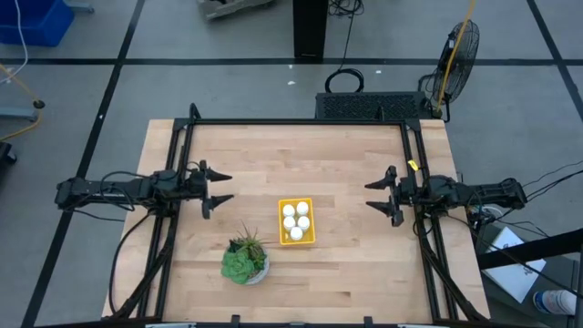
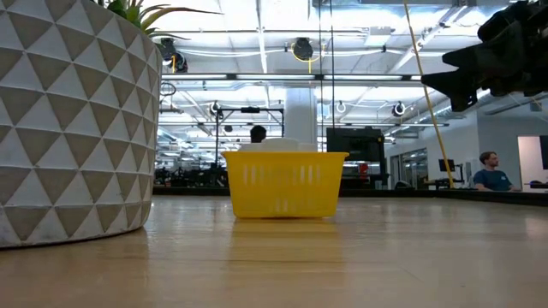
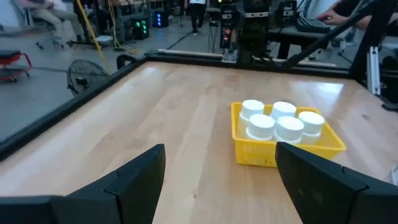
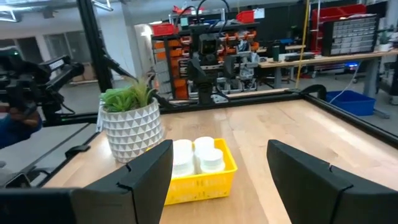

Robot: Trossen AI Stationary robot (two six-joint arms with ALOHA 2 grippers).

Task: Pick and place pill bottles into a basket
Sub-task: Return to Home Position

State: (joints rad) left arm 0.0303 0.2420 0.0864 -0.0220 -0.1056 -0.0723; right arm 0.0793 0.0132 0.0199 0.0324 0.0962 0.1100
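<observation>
I hold both arms level at opposite edges of the bench [image 1: 346,155], one at the left and one at the right, each reaching inward. My left jaws are spread and empty. My right jaws are spread and empty too. Both hang clear of the wood, well apart from the basket [image 1: 308,239].

The bench is pale wood inside a black frame. Beyond it lies a workshop, with a fan [image 1: 460,50] on the floor and a person [image 2: 490,171] far off.

The yellow basket sits mid-bench, near the potted plant [image 1: 244,260]. All five pill bottles [image 1: 295,220] stand upright inside it, packed together.
</observation>
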